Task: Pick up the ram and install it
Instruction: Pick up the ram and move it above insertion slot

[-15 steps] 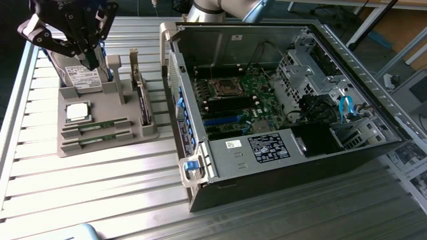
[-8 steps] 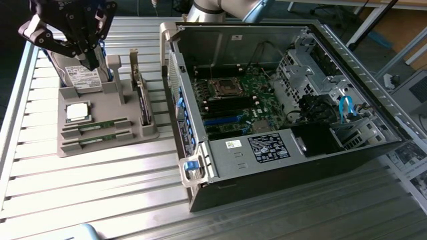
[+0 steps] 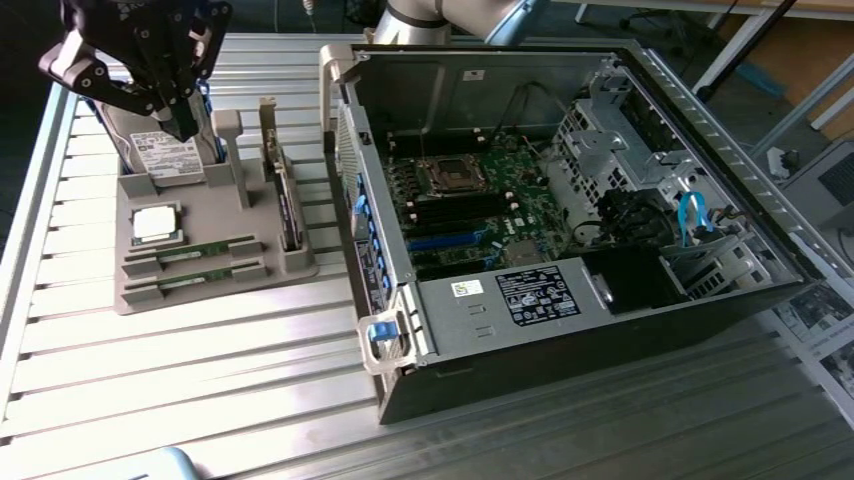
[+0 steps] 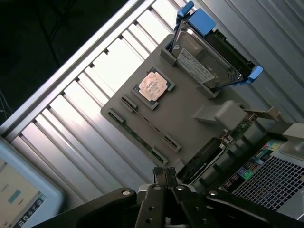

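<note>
Two ram sticks point(image 3: 203, 250) point(image 3: 200, 279) lie side by side in slots at the front of a grey holder point(image 3: 200, 300) on the slatted table; they are thin green boards with small chips. In the wrist view the same sticks point(image 4: 151, 126) point(image 4: 135, 137) lie along the holder's edge, their near ends just ahead of the fingertips. My gripper point(image 3: 176, 118) hangs high over the holder's front part, near the ram sticks, at the exterior view's left. Its fingers point(image 4: 165, 174) are shut together with nothing between them.
The holder also carries a silver hard drive point(image 3: 167, 155), a square processor chip point(image 3: 155, 222) and an upright card point(image 3: 284, 195). An open computer case point(image 3: 587, 330) with its motherboard point(image 3: 474, 205) lies at the exterior view's right. A screen point(image 4: 19, 194) sits beside the table.
</note>
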